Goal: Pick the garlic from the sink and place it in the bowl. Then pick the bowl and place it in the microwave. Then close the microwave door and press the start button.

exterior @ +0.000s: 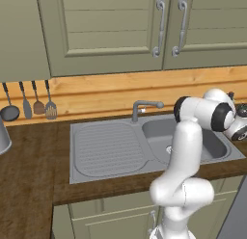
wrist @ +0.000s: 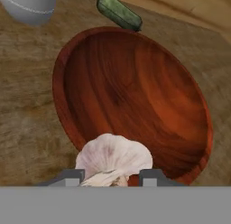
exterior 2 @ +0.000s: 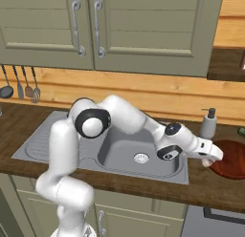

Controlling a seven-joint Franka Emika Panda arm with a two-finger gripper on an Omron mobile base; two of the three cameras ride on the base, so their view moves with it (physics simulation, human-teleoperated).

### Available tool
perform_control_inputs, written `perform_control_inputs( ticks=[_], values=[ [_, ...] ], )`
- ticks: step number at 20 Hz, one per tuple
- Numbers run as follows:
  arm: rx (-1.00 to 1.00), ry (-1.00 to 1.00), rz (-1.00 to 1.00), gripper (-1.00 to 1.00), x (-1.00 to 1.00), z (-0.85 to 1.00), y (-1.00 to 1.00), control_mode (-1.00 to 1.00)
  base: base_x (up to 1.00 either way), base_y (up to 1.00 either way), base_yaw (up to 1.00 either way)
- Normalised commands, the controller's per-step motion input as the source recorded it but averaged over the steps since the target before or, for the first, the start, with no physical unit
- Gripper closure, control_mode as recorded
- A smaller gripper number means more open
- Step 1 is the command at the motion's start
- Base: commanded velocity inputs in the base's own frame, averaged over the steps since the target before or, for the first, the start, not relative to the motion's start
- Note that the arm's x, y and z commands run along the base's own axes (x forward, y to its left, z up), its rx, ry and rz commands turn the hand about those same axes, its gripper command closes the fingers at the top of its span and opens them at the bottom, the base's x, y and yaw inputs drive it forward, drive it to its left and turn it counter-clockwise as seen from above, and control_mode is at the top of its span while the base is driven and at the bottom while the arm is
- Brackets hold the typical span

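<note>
In the hand view the garlic, a whitish-pink bulb, sits between my gripper's two dark fingertips, over the near rim of the reddish-brown bowl. The bowl's inside holds nothing. From the right base view my arm reaches over the sink to the right, and the gripper hangs with the garlic at the left edge of the bowl on the wooden counter. The grey sink lies beneath the arm. The microwave is out of view.
A grey soap dispenser stands just behind the gripper, and a dark green object lies past the bowl's far rim. The faucet rises behind the basin. Kitchen utensils hang on the back wall at left.
</note>
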Motion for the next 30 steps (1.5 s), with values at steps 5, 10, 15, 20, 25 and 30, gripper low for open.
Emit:
perform_control_inputs(
  ticks=[5, 10, 15, 20, 25, 30],
  values=[
    [0.24, 0.02, 0.01, 1.00, 0.07, 0.72, -0.51, -1.00, 0.00, 0.00, 0.00],
    [0.22, 0.03, 0.02, 1.00, 0.11, 0.58, -0.31, -1.00, 0.00, 0.00, 0.00],
    [0.21, 0.07, 0.04, 1.00, 0.40, 0.65, -0.31, -1.00, 0.00, 0.00, 0.00],
    [0.14, 0.14, 0.05, 1.00, 0.56, 0.34, -0.15, -1.00, 0.00, 0.00, 0.00],
    [0.01, 0.19, 0.03, 1.00, 0.67, -0.40, -0.07, -1.00, 0.00, 0.00, 0.00],
    [0.04, 0.12, 0.05, 1.00, 0.37, -0.29, -0.35, -1.00, 0.00, 0.00, 0.00]
  ],
)
